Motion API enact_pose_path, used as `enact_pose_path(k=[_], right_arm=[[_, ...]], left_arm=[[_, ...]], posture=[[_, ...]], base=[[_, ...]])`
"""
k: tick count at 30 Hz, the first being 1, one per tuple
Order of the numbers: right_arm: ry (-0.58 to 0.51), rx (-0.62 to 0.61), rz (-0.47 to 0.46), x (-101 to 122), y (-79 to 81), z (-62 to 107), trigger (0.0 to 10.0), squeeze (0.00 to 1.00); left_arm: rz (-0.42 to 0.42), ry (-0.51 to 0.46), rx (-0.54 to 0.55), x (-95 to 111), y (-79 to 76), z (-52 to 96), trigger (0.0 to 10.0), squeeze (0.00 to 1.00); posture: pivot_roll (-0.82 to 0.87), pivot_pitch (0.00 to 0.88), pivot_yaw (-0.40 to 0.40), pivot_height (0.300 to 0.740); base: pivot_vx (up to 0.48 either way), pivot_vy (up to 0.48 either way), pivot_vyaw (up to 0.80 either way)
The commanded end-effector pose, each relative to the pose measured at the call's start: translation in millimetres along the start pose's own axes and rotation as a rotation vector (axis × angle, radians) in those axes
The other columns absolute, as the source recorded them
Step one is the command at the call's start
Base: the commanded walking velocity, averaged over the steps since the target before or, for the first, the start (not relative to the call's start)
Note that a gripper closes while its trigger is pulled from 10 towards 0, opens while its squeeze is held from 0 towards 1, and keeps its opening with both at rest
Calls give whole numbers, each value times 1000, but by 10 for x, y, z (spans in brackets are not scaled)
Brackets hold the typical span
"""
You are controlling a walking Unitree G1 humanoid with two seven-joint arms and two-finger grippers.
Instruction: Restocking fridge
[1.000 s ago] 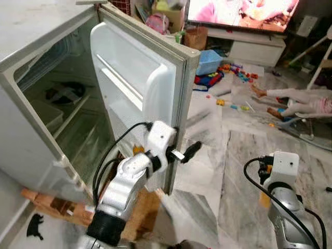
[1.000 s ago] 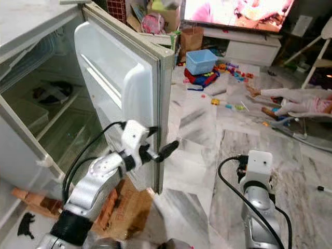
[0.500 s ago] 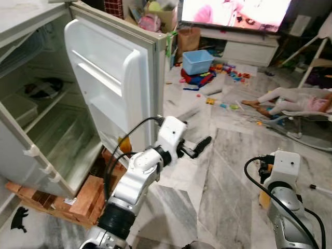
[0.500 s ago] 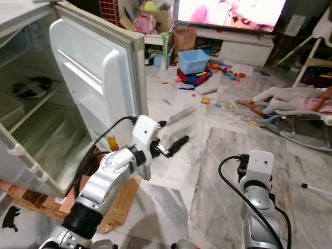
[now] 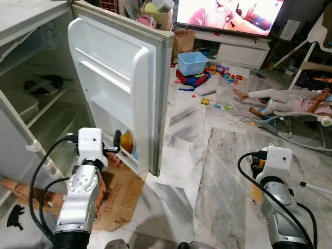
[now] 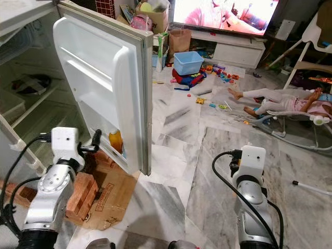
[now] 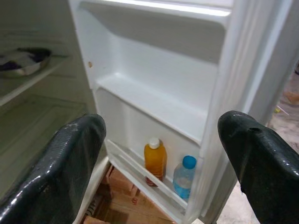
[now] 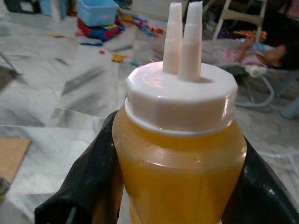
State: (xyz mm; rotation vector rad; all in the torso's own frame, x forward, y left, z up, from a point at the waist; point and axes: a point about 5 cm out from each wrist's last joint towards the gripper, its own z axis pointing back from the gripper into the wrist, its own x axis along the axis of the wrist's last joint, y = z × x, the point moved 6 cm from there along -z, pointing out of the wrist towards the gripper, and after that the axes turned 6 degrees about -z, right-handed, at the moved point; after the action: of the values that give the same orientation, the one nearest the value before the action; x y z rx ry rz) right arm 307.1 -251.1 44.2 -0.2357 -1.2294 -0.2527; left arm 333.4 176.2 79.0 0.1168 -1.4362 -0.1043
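Between the black fingers of the right end effector [image 8: 177, 186] sat an orange squeeze bottle [image 8: 180, 154] with a white twin-spout cap, its lower half cut off. Left end effector [image 7: 159, 154], spread wide, faced the fridge door [image 5: 129, 88]; its bottom rack held an orange juice bottle [image 7: 155, 161] and a blue-capped bottle [image 7: 184, 176], labels unreadable.

The left arm [image 5: 78, 197] is bent upward at the robot's left side, wrist level. Its left gripper [image 7: 163, 154] points forward with the two black fingers [image 7: 56, 163] spread wide apart, nothing between them. The right arm [image 5: 277, 199] is raised low at the right side; the right gripper [image 8: 177, 186] has both fingers [image 8: 91, 186] closed against an orange bottle [image 8: 180, 154].
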Motion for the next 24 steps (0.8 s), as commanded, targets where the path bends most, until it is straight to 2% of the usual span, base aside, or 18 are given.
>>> enact_pose_path(k=[1, 7, 24], right_arm=[[-35, 25, 13, 95, 37, -27, 10000, 0], [-61, 50, 12, 154, 90, -41, 10000, 0], [-77, 69, 1, 177, 129, -39, 10000, 0]], left_arm=[[19, -14, 5, 55, -1, -3, 10000, 0], [21, -29, 15, 106, 1, -49, 10000, 0], [33, -47, 20, 184, -75, -137, 10000, 0]], posture=[[85, 0, -82, 740], [79, 0, -78, 740], [79, 0, -78, 740]], base=[[364, -277, 0], [437, 0, 294], [479, 0, 0]])
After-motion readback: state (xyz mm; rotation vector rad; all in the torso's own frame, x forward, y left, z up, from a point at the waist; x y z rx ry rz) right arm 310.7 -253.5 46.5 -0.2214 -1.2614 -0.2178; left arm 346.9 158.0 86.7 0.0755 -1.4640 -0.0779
